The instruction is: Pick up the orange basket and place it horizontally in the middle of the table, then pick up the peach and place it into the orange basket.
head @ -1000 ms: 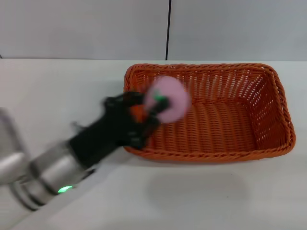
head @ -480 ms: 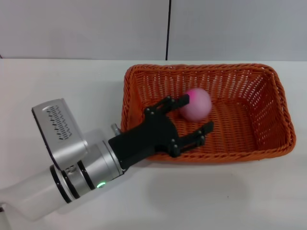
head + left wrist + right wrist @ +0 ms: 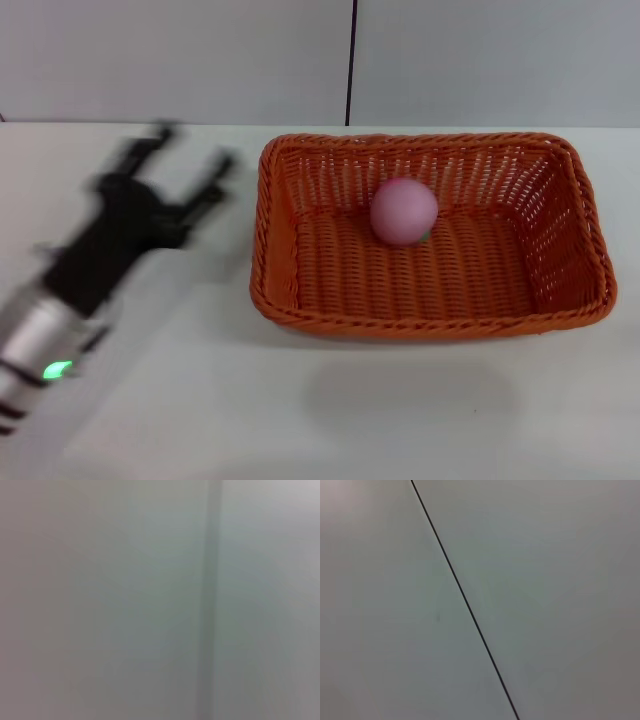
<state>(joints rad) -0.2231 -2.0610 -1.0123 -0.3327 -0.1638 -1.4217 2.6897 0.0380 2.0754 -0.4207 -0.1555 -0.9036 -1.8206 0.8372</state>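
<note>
The orange basket [image 3: 430, 235] lies lengthwise across the white table [image 3: 320, 410], a little right of centre in the head view. The pink peach [image 3: 404, 211] rests inside it near the middle, a green mark at its lower right. My left gripper [image 3: 190, 155] is open and empty, blurred with motion, above the table to the left of the basket and apart from it. The right gripper is out of view. Both wrist views show only a plain grey wall.
A grey wall with a dark vertical seam [image 3: 350, 60] stands behind the table. The seam [image 3: 465, 600] also crosses the right wrist view. Bare tabletop lies in front of the basket and to its left.
The left gripper let go of the peach, which now rests in the basket. The arm has drawn back out of the basket to the left, fingers spread.
</note>
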